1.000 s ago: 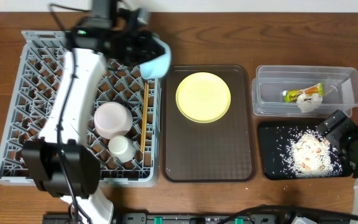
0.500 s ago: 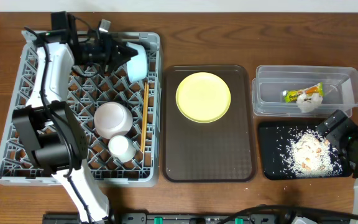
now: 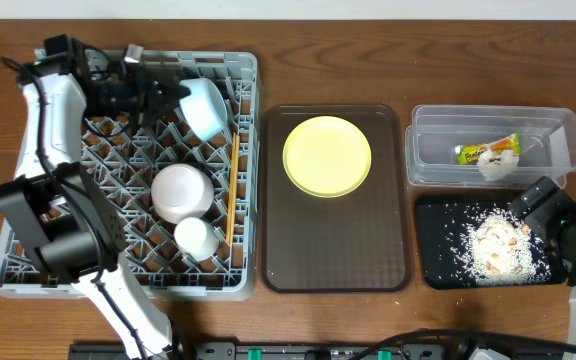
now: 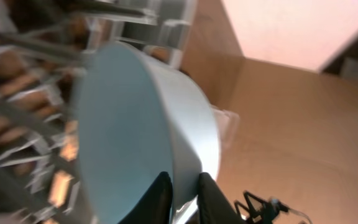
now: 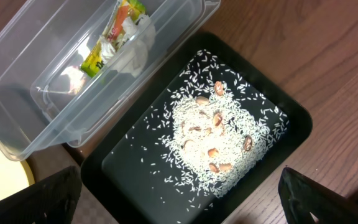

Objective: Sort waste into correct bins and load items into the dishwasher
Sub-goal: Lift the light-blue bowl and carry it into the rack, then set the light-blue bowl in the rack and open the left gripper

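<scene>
My left gripper (image 3: 171, 95) reaches over the back of the grey dishwasher rack (image 3: 168, 290). It is shut on the rim of the light blue bowl (image 3: 206, 108), which stands tilted on its side among the pegs. In the left wrist view the bowl (image 4: 142, 124) has its wall pinched between the black fingers (image 4: 160, 198). A white bowl (image 3: 181, 192), a white cup (image 3: 196, 237) and chopsticks (image 3: 233, 190) lie in the rack. The yellow-green plate (image 3: 327, 156) sits on the brown tray (image 3: 333, 245). My right gripper (image 5: 182, 196) hangs open over the black tray (image 5: 135, 162) of rice scraps (image 5: 210, 137).
The clear tub (image 3: 558, 135) at the back right holds the wrapper (image 3: 488, 150) and the tissue (image 3: 496, 166). The black tray (image 3: 438, 215) sits just in front of it. The right gripper (image 3: 553, 222) is at the tray's right end.
The left arm has swung left and lowered, carrying the blue bowl from above the rack's back right corner down into the pegs. The right arm has not moved.
</scene>
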Robot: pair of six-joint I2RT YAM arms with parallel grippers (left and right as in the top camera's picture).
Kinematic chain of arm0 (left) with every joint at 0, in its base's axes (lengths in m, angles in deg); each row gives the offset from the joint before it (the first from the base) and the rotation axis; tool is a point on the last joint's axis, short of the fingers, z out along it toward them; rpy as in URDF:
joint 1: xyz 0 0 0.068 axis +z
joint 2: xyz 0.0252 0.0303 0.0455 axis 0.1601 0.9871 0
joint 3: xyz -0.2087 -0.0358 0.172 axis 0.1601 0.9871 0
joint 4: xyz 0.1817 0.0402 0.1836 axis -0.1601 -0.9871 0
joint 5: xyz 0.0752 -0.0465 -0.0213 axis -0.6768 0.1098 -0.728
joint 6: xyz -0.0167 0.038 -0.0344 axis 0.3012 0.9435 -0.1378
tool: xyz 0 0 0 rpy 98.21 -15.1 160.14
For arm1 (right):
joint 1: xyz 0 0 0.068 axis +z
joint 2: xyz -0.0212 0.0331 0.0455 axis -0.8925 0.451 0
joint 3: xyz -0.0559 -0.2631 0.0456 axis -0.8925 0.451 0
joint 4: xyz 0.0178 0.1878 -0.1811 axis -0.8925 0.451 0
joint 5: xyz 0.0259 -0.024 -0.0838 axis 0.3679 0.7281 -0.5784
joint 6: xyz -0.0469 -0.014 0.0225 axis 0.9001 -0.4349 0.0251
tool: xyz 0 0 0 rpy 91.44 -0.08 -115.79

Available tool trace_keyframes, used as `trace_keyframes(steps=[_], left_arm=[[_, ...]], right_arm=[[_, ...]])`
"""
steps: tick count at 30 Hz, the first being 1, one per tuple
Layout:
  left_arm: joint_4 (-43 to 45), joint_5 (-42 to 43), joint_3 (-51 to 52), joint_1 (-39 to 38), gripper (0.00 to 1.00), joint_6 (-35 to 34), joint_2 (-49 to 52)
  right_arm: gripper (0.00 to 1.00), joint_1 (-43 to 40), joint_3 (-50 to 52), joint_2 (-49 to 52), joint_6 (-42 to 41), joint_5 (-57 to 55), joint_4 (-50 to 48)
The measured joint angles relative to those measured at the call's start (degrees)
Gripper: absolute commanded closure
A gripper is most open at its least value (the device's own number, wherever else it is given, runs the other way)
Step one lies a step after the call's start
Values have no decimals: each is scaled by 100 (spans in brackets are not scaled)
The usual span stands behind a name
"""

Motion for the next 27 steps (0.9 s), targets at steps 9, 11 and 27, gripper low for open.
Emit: trace_keyframes(steps=[9,11,27], left_arm=[[-306,-1414,116,492,63,7,153],[-334,-1606,138,531,57,7,151],[-295,-3434,168,-109,90,-396,-2334]], right_arm=[[1,0,0,0,0,0,0],[1,0,0,0,0,0,0],[1,0,0,0,0,0,0]])
